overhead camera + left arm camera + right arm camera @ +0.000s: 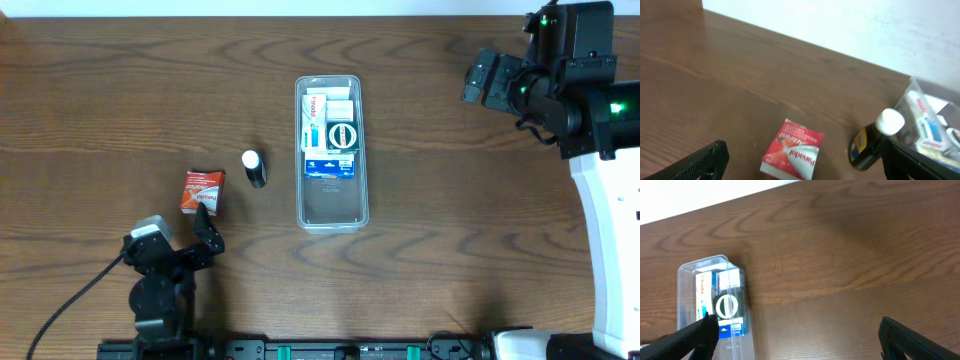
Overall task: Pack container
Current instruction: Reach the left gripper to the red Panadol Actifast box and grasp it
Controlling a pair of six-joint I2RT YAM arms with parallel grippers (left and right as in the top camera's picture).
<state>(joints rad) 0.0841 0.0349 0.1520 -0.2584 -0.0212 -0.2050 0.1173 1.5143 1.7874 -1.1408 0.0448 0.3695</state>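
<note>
1. Container [331,150]: clear tub holding small boxes [330,130]; ahead-right of the left pincer [207,225], left of the right pincer [796,332].
2. Left pincer: wide, empty.
3. Right pincer: wide, empty.
4. Red packet [792,155]: flat, just ahead of the left pincer.
5. Dark bottle [870,142], white cap: standing ahead-right of the left pincer, between packet and container.

A dark brown, wood-grain table [120,90] carries three things. A clear, long container [331,205] sits near the middle, its length running away from the robot. To its left, a little apart, is a small dark bottle [254,168] with a white cap. Further left, near the bottle, lies a red box [203,190].
</note>
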